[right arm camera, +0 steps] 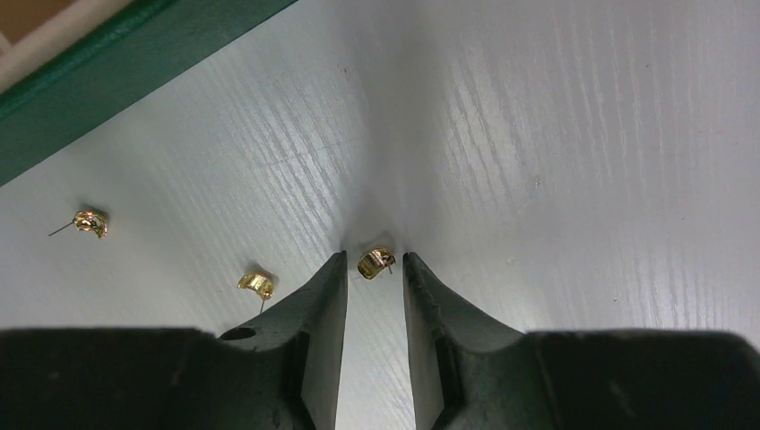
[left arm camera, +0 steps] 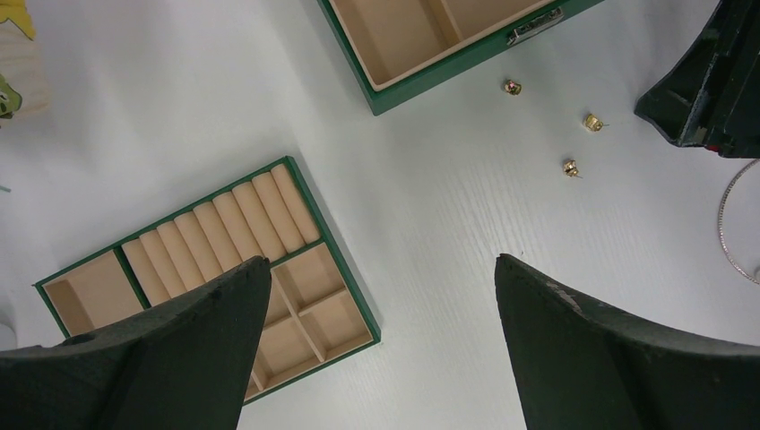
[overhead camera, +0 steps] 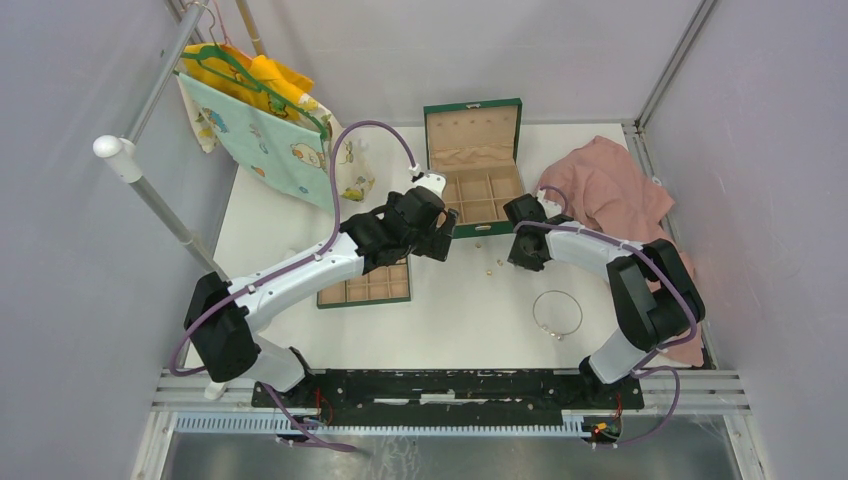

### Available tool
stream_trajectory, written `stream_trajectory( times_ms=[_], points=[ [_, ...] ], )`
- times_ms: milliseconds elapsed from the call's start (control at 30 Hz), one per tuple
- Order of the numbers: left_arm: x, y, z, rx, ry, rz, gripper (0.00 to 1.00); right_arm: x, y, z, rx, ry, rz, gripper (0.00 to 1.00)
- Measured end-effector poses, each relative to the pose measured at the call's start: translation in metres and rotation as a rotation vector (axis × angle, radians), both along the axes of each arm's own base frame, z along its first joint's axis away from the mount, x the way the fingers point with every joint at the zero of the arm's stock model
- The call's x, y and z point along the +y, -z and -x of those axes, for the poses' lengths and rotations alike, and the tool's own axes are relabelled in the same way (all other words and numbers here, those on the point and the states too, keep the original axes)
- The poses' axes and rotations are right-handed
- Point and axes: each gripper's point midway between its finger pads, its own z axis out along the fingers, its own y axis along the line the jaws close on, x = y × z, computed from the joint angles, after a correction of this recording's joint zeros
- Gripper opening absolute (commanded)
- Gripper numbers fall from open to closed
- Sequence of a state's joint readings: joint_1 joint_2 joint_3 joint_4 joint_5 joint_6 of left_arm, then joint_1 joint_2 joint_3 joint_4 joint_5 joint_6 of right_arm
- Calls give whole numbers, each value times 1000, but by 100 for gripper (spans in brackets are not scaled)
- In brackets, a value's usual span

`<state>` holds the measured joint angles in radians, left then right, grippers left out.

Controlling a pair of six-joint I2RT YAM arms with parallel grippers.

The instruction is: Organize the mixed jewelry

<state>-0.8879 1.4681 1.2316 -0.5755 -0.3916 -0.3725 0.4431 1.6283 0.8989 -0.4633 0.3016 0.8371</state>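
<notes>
The green box (overhead camera: 472, 170) is standing open at 12 o'clock on the white table (overhead camera: 450, 320), its lid being held upright and its square, tan-lined compartments being exposed. The divider tray (left arm camera: 296, 296) (flat, green-rimmed) is lying at 8 o'clock from the box, with a row of padded rolls set beside square cells. The jewelry is lying on the bare table, outside both containers. Three gold pieces (small, shiny, with thin posts) are resting just off the box's front edge at 6 o'clock. One gold piece (right arm camera: 376, 262) is being straddled by the right gripper (right arm camera: 374, 269), its fingers narrowly parted; contact cannot be told. The others (right arm camera: 257, 285) (right arm camera: 90, 222) are lying toward 9 o'clock in the right wrist view. The silver wire hoop (overhead camera: 557, 313) is lying at 4 o'clock from them. The left gripper (left arm camera: 381, 262) is being held wide apart, gripping nothing.
</notes>
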Motion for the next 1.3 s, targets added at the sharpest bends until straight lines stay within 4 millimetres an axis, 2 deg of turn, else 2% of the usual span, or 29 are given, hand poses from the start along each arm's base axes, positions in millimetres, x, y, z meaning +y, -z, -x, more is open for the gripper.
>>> stream_trajectory(
  times_ms=[233, 567, 667, 767, 967, 1300],
  points=[
    [0, 0, 0, 2, 0, -2, 100, -1, 0, 4, 4, 7, -2, 25],
    [1, 1, 1, 4, 0, -5, 100, -9, 0, 10, 19, 3, 35, 33],
    [1, 1, 1, 4, 0, -5, 100, -11, 0, 10, 23, -30, 52, 38],
    [1, 1, 1, 4, 0, -5, 100, -11, -3, 8, 28, -71, 72, 39],
    [1, 1, 1, 4, 0, -5, 100, -8, -8, -2, 20, -113, 88, 38],
    [1, 1, 1, 3, -1, -6, 100, -8, 0, 1, 50, -126, 93, 32]
  ],
)
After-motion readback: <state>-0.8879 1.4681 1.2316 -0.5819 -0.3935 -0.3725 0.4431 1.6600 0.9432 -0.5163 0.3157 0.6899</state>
